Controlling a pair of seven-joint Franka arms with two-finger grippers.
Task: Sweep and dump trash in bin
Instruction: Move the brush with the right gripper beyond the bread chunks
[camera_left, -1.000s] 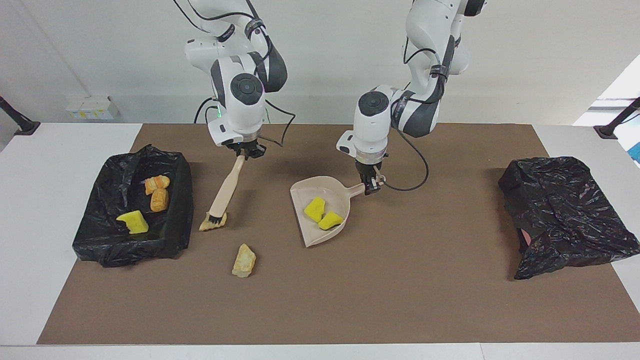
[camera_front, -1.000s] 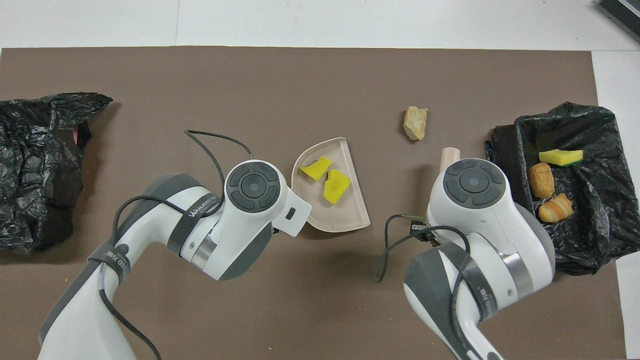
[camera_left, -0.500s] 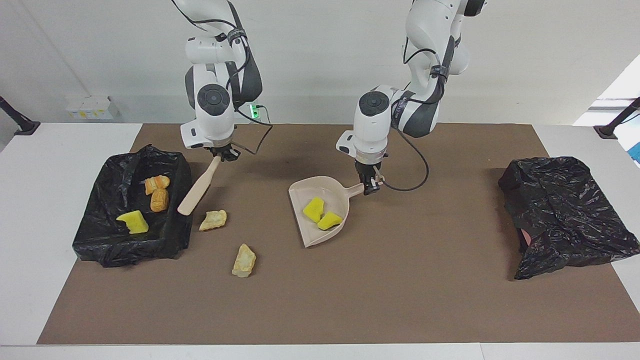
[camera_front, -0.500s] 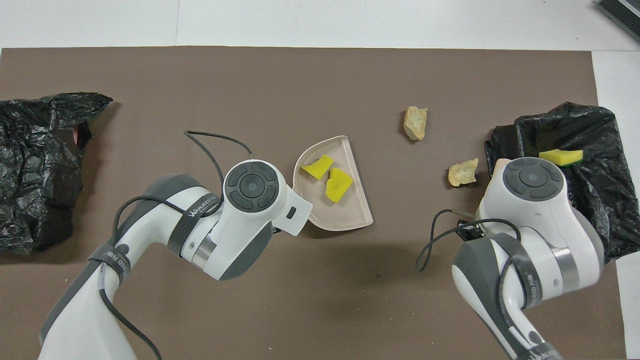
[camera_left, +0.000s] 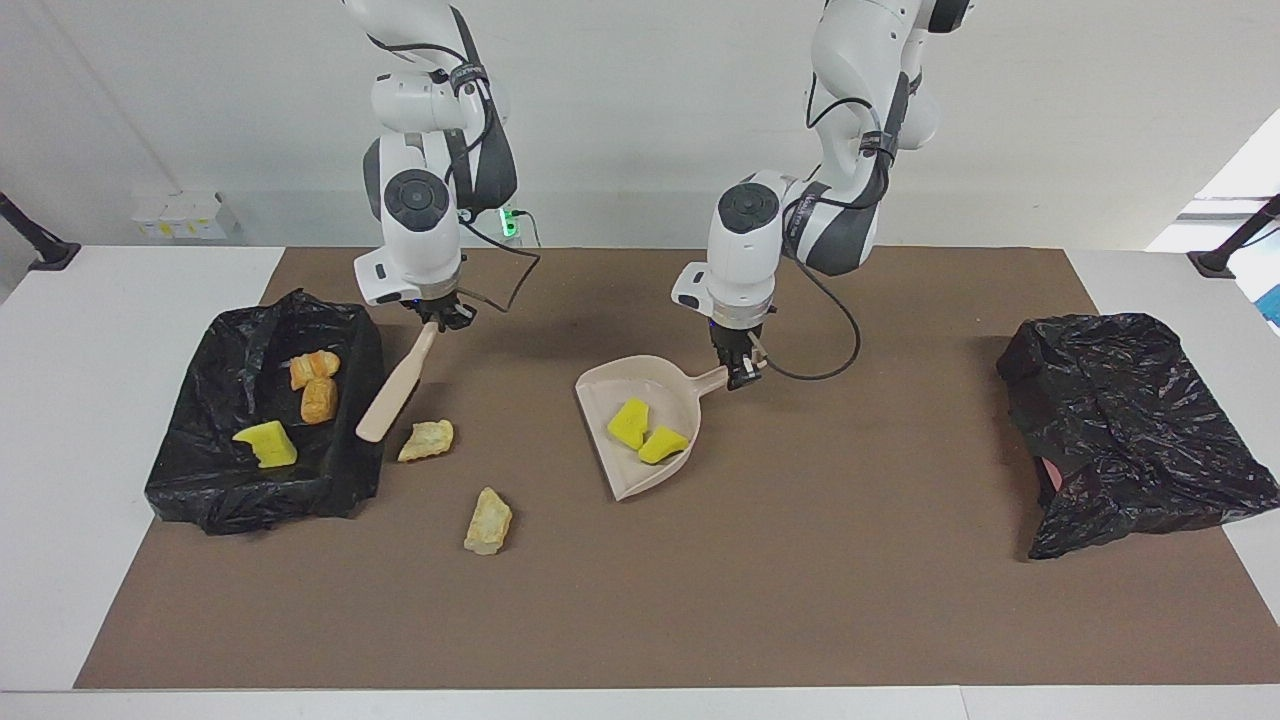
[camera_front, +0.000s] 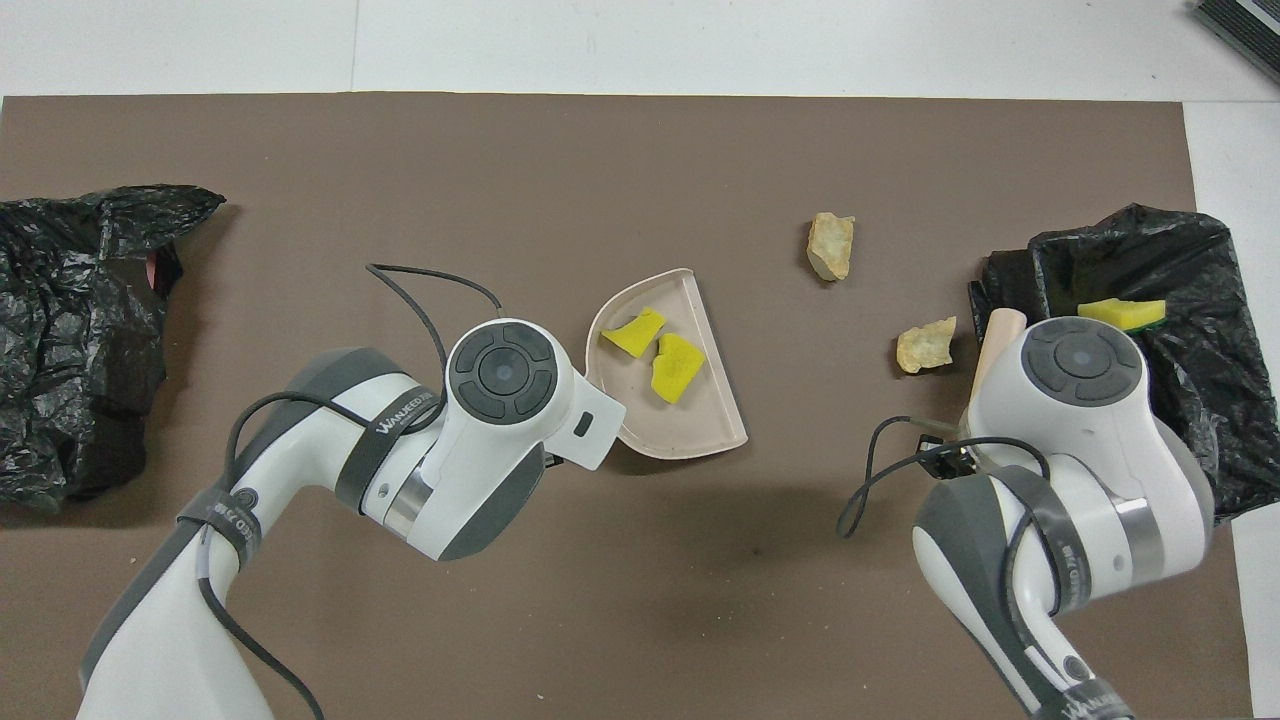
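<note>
1. Writing: the left arm's dark wrist band reads roughly "WANJEED", the rest cut off; the right arm's band has lettering too small to read
2. Trash count, seven chunks: two yellow sponge pieces (camera_left: 645, 433) lie in the dustpan (camera_left: 620, 385); one yellow sponge wedge (camera_left: 265, 444) and two golden-brown bread lumps (camera_left: 314, 385) sit in the open bin (camera_left: 350, 470) at the right arm's end of the table; two tan bread chunks lie loose on the brown mat (camera_left: 800, 560)
3. Of the loose pair, one tan chunk (camera_left: 427, 440) lies just beside the bin, near the brush's free end; the other tan chunk (camera_left: 488, 521) lies farther from the robots, apart from it
4. Bins, two: both lined with black plastic. The crumpled bin (camera_left: 1130, 420) at the left arm's end shows only a pink speck at its edge, contents hidden
5. Left gripper (camera_left: 742, 372) is clenched on the dustpan's handle, pan resting mid-mat with its mouth toward the right arm's end
6. Right gripper (camera_left: 440, 315) is clenched on the beige brush (camera_left: 395, 385), held slanted over the mat beside the bin wall; bristles not visible
7. From overhead both grippers are hidden under their own wrists; only the brush's tip (camera_front: 1000, 330) pokes out, and the bread lumps in the bin are covered by the right arm
</note>
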